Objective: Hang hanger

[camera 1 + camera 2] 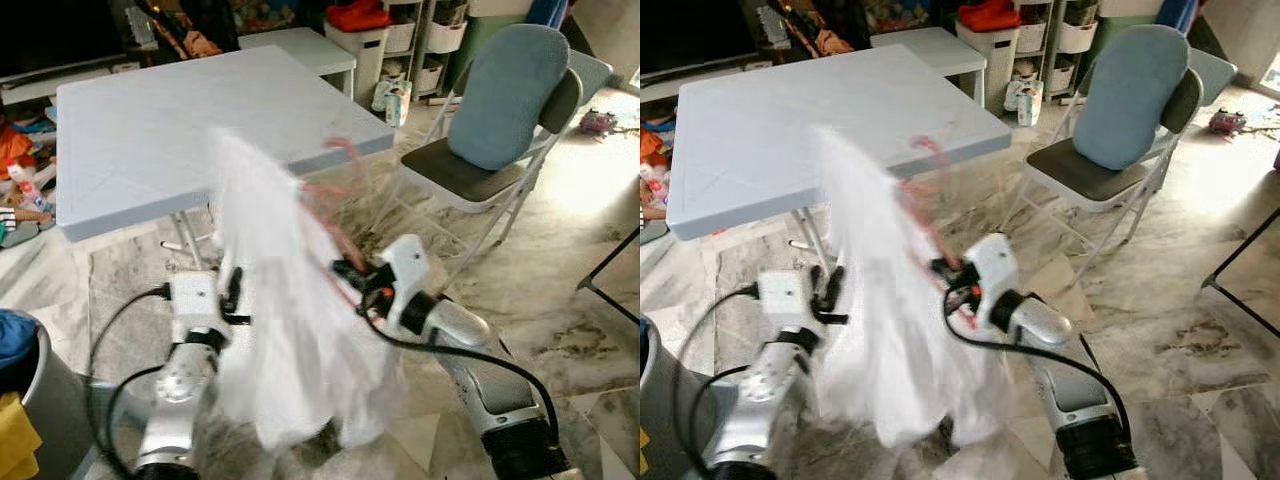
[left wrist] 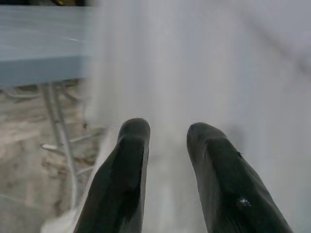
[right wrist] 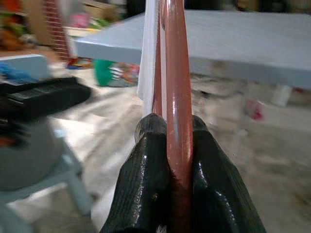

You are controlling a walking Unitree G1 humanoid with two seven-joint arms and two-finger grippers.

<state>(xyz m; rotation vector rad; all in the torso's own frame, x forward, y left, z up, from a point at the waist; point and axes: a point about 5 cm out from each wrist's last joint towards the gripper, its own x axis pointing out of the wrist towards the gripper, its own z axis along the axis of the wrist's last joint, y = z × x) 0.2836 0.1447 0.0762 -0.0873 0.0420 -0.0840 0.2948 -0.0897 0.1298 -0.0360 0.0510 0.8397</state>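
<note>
A salmon-pink hanger (image 1: 338, 205) carries a white garment (image 1: 280, 330) that hangs down between my two arms, blurred by motion. My right gripper (image 1: 347, 268) is shut on the hanger's bar; in the right wrist view the pink hanger (image 3: 176, 87) runs up from between the closed fingers (image 3: 150, 165), with white cloth beside it. My left gripper (image 1: 233, 290) is at the garment's left side. In the left wrist view its fingers (image 2: 129, 160) stand apart, and the white garment (image 2: 204, 63) lies just beyond them.
A light blue folding table (image 1: 150, 130) stands right behind the garment. A folding chair (image 1: 500, 130) with a blue cushion is at the right. A grey bin (image 1: 40, 400) with cloth sits at the lower left. Storage shelves (image 1: 400, 35) line the back, and a black frame (image 1: 612, 265) stands at the right edge.
</note>
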